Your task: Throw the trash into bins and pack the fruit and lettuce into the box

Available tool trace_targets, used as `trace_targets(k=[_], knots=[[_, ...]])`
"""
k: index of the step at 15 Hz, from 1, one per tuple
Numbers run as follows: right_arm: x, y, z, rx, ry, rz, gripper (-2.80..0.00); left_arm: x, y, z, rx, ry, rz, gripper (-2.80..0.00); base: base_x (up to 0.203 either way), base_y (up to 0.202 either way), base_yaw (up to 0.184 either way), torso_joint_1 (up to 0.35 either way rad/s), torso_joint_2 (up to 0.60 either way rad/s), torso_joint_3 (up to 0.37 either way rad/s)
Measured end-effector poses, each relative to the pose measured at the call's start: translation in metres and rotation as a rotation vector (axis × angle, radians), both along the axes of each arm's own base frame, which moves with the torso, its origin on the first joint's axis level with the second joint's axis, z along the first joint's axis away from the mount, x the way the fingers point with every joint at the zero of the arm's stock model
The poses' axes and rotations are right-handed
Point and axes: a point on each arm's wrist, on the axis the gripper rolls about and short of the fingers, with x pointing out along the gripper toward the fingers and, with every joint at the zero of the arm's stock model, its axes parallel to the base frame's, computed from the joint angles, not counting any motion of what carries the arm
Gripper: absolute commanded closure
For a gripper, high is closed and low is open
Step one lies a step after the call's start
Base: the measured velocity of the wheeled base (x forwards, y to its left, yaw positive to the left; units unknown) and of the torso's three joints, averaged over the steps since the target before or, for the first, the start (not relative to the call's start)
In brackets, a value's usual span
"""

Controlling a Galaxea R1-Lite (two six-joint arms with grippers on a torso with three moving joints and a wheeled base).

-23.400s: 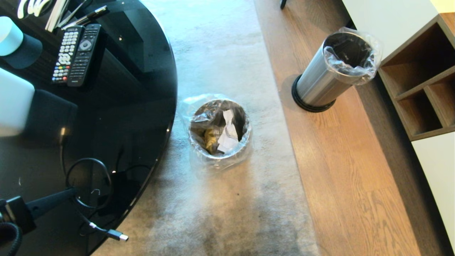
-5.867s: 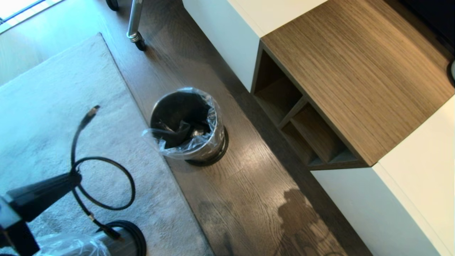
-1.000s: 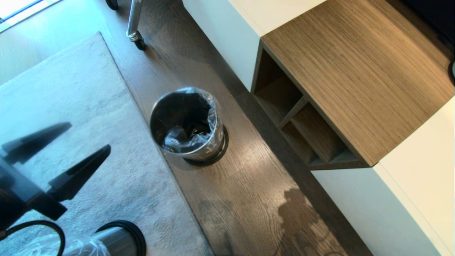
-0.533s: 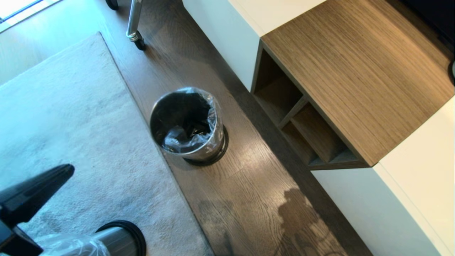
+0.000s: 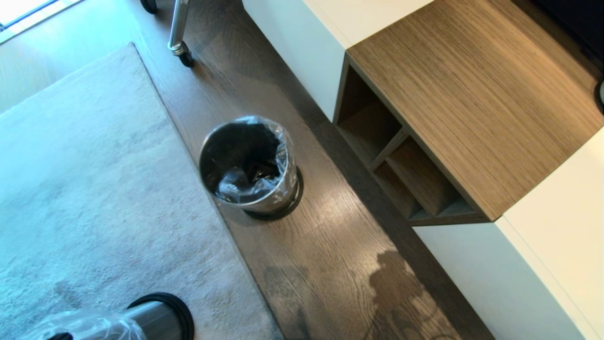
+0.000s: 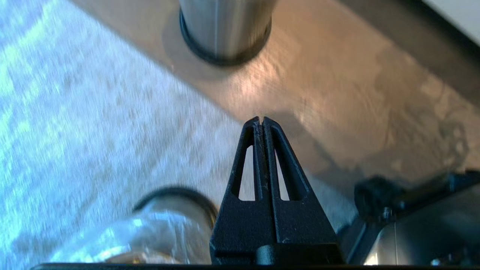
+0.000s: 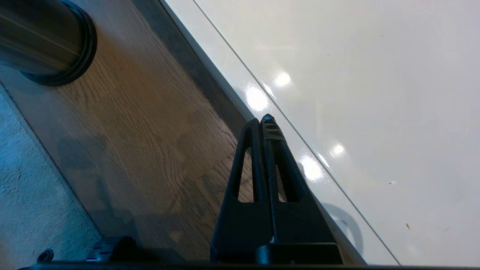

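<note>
A steel bin point(image 5: 250, 167) with a clear liner bag is seen near the centre of the head view, standing upright on the wooden floor point(image 5: 330, 255) just past the edge of the grey rug point(image 5: 94, 198). Crumpled liner and something dark are seen inside it; what the dark item is cannot be told. A second steel bin point(image 5: 151, 316) is found at about seven o'clock from the first, on the rug at the lower edge of the view, with its liner bag bunched around the rim. A white and wood cabinet point(image 5: 472, 94) with open cubbies is placed at about three o'clock from the first bin.

Neither arm is shown in the head view. In the left wrist view the left gripper point(image 6: 261, 119) is held above the rug's edge, its jaws pressed together with nothing between them; one bin lies close below it and the other bin's base is seen beyond its tips. In the right wrist view the right gripper point(image 7: 263, 119) is parked over the floor beside the white cabinet front, its jaws likewise pressed together and empty.
</note>
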Motion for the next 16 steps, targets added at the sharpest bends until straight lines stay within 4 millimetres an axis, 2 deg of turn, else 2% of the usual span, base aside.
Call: trace_targets(k=[3, 6, 16], knots=[[0.0, 0.0, 0.0, 0.0, 0.0, 0.0, 0.0, -0.003, 0.001, -0.03, 0.003, 0.026, 0.016, 0.0, 0.0, 0.0, 0.0, 0.0, 0.0, 0.0], [0.0, 0.0, 0.0, 0.0, 0.0, 0.0, 0.0, -0.003, 0.001, -0.045, 0.01, 0.05, 0.115, 0.0, 0.0, 0.0, 0.0, 0.0, 0.0, 0.0], [0.0, 0.0, 0.0, 0.0, 0.0, 0.0, 0.0, -0.011, 0.002, -0.056, 0.001, 0.055, 0.282, 0.0, 0.0, 0.0, 0.0, 0.0, 0.0, 0.0]])
